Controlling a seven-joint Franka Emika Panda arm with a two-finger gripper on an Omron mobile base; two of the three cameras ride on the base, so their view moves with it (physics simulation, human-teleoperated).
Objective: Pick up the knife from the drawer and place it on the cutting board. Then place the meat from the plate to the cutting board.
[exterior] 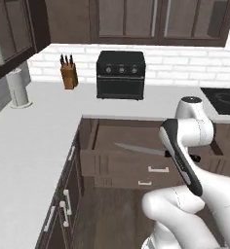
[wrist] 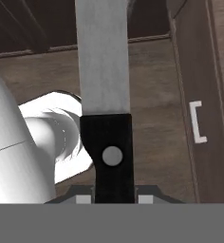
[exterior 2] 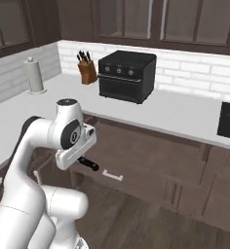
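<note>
The knife [wrist: 104,71] has a silver-grey blade and a black handle [wrist: 113,152] with one rivet. In the hand view my gripper [wrist: 113,197] is shut on that handle, and the blade points away from the hand. From the left base view the blade [exterior: 136,148] hangs level above the open drawer [exterior: 131,163], and my forearm hides the hand. The right base view has the handle's end [exterior 2: 88,164] poking out below the hand. The cutting board, the meat and the plate are out of view.
A black toaster oven [exterior: 121,75] stands at the back of the grey counter [exterior: 24,141]. A tan knife block [exterior: 68,74] and a paper towel roll [exterior: 18,87] are to its left. A black cooktop [exterior: 225,99] lies at the right.
</note>
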